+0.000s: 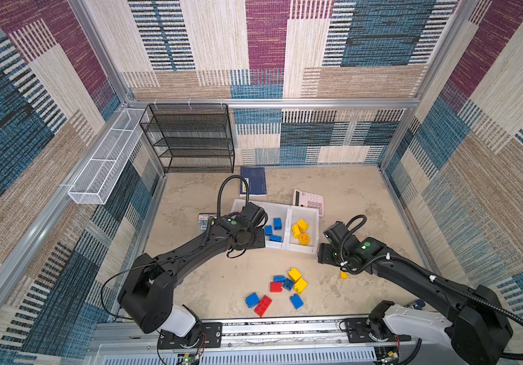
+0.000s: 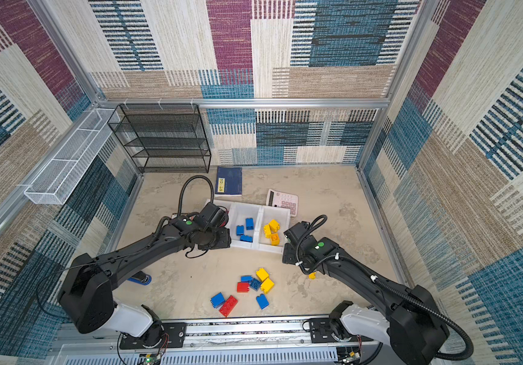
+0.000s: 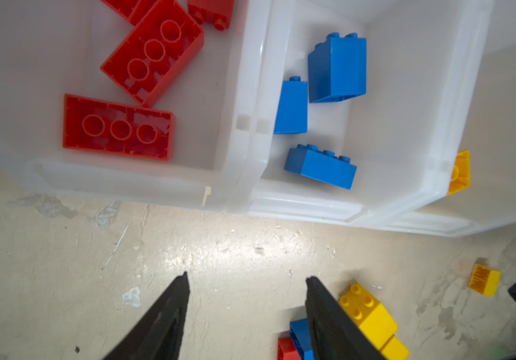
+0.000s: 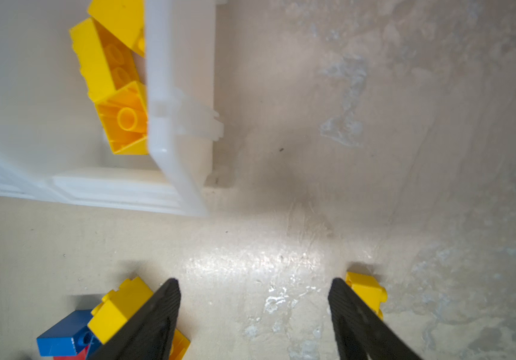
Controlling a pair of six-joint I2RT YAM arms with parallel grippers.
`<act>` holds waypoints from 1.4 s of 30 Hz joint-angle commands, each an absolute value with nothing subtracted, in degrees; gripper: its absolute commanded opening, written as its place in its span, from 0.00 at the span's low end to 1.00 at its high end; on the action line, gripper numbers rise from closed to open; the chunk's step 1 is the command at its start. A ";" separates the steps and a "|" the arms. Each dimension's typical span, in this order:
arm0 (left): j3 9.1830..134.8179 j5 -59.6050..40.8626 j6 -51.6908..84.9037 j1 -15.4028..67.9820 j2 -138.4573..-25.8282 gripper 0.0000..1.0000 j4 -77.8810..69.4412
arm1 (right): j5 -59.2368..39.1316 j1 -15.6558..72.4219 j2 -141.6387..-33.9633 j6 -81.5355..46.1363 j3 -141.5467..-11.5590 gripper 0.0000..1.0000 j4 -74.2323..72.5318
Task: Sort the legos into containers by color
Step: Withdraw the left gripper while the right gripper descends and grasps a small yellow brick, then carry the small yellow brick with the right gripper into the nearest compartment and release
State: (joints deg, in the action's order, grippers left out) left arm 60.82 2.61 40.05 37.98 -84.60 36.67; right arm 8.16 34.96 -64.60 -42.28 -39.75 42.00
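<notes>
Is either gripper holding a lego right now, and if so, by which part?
Nothing is held: the left gripper and the right gripper are both open, jaws apart and empty.

This is a lab robot cell: aluminium framing [image 1: 285, 102] across the upper middle, carpet-patterned wall panels [image 1: 209, 47], robot arms [image 1: 187, 252] on a bottom-edge rail [image 1: 285, 330].
</notes>
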 commanded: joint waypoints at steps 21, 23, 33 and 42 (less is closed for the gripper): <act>46.70 -0.13 48.25 37.62 -70.05 0.63 34.80 | 9.43 31.29 -63.50 -51.07 -29.89 0.67 41.63; 46.72 -0.26 48.24 37.62 -70.25 0.63 34.71 | 9.21 31.29 -64.13 -51.06 -29.62 0.64 40.93; 46.17 0.26 47.99 37.62 -69.56 0.63 35.29 | 8.49 31.20 -66.21 -49.60 -29.62 0.41 38.38; 45.57 0.79 48.49 37.66 -68.77 0.63 35.29 | 7.88 31.20 -66.55 -48.35 -29.79 0.30 37.45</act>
State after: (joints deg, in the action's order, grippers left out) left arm 45.82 -0.19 48.01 37.63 -69.19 35.42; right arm 8.12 31.16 -66.50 -48.93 -29.63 38.85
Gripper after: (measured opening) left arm 0.629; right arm 0.302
